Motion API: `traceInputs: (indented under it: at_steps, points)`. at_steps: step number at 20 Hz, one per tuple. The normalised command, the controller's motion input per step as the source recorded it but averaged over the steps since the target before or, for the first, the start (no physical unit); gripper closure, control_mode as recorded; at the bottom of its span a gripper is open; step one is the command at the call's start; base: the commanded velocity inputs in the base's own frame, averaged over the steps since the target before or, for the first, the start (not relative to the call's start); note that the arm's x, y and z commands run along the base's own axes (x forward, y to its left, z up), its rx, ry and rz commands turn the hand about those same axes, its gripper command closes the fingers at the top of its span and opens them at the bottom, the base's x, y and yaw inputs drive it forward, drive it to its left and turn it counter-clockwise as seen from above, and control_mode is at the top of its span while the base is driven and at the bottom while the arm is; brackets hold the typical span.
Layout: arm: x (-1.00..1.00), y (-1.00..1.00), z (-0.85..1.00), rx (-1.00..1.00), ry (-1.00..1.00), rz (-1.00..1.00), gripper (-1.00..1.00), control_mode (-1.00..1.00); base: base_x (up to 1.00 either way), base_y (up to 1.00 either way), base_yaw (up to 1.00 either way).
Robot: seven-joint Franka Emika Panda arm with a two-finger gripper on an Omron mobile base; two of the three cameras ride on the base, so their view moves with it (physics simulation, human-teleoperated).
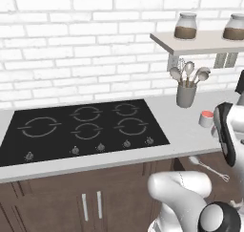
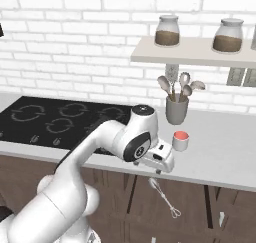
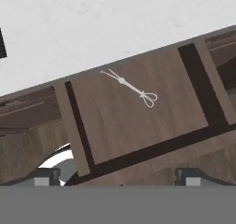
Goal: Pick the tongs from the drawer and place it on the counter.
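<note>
Hand view: a smooth light-grey table [image 3: 92, 25] slab spans above the open dark-brown plank drawer [image 3: 138, 112], where slim silvery tongs [image 3: 131, 87] lie flat near its back edge. End effector [image 3: 117, 174] hangs well above them, its dark fingertips [image 3: 46, 176] wide apart, gripping nothing.

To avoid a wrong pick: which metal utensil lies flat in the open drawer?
The tongs, alone on the drawer floor; the spoons stand upright in the cup.
</note>
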Motion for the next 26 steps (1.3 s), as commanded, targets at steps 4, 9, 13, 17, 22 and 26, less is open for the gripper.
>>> traceInputs:
  at_steps: [4,9,13,17,22,26]
  points:
    - [-0.51,-0.39,-0.8,0.09,-0.02,-0.06,-1.0,-1.0,0.0,0.0,0.0]
    - [-0.3,-0.29,-0.82,0.04,-0.05,-0.03,-1.0,-1.0,0.0,0.0,0.0]
    - [0.25,0.0,-0.47,0.02,0.14,-0.02,-1.0,-1.0,0.0,0.0,0.0]
    - [0.23,0.0,-0.62,0.0,0.13,0.0,-1.0,-1.0,0.0,0.0,0.0]
    - [0.18,-0.1,-0.5,0.02,0.1,0.0,-1.0,-1.0,0.0,0.0,0.0]
    - [0.09,-0.36,-0.32,0.08,0.06,0.0,-1.0,-1.0,0.0,0.0,0.0]
